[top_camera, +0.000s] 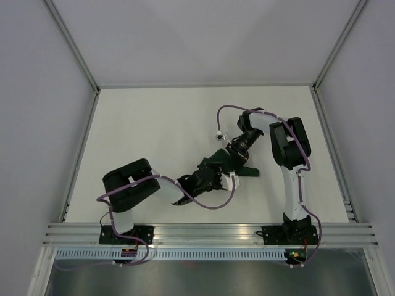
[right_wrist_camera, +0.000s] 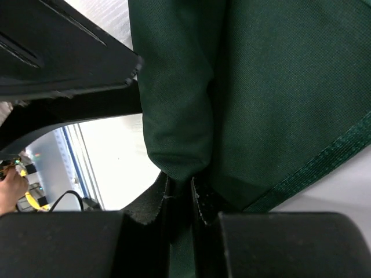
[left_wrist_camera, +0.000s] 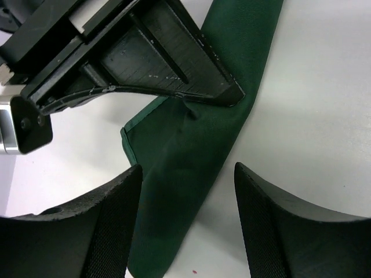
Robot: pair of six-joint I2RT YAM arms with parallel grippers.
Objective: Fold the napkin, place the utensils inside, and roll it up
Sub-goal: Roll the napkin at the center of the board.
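The dark green napkin (top_camera: 217,156) lies bunched in a narrow folded strip at the table's middle, mostly covered by both grippers. My right gripper (top_camera: 234,163) is shut on a fold of the napkin (right_wrist_camera: 278,87), with the cloth pinched between its fingertips (right_wrist_camera: 200,197). My left gripper (top_camera: 213,179) is open, its jaws standing astride the strip (left_wrist_camera: 185,174) just above the table. The right gripper's fingers (left_wrist_camera: 174,63) show pressing the cloth just beyond it. The utensils are not in view.
The white table (top_camera: 154,129) is enclosed by grey walls on three sides. Aluminium rails (top_camera: 210,231) run along the near edge by the arm bases. A purple cable (top_camera: 213,206) loops from the left arm near the napkin.
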